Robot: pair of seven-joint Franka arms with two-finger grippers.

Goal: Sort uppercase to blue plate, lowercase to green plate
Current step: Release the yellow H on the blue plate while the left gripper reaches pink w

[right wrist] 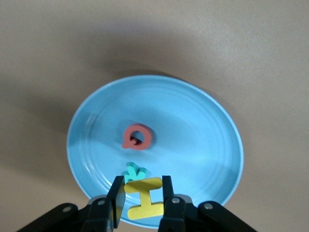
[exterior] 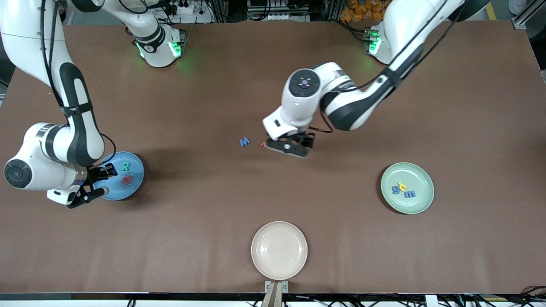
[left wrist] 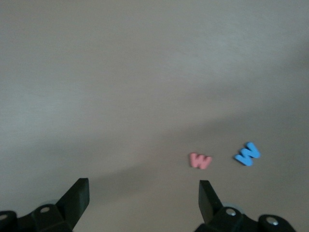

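My right gripper [right wrist: 140, 193] hangs over the edge of the blue plate [right wrist: 198, 121], letting go of the yellow H [right wrist: 144, 199]. A red Q [right wrist: 138, 137] and a green R [right wrist: 134, 172] lie in that plate; the H partly hides the R. My left gripper [left wrist: 143, 198] is open, over the table's middle with nothing between its fingers. Beside it lie the small red letter [left wrist: 200, 160] and the blue M [left wrist: 247, 153]. In the front view the left gripper [exterior: 289, 147] sits right next to the red letter [exterior: 263, 145]. The green plate [exterior: 420, 202] holds a blue g [exterior: 396, 188], a blue m [exterior: 409, 194] and a tiny yellow letter [exterior: 402, 186].
A cream plate [exterior: 279, 250] with nothing in it sits near the table edge closest to the front camera, midway along. The blue plate [exterior: 132, 189] is toward the right arm's end, the green plate toward the left arm's end.
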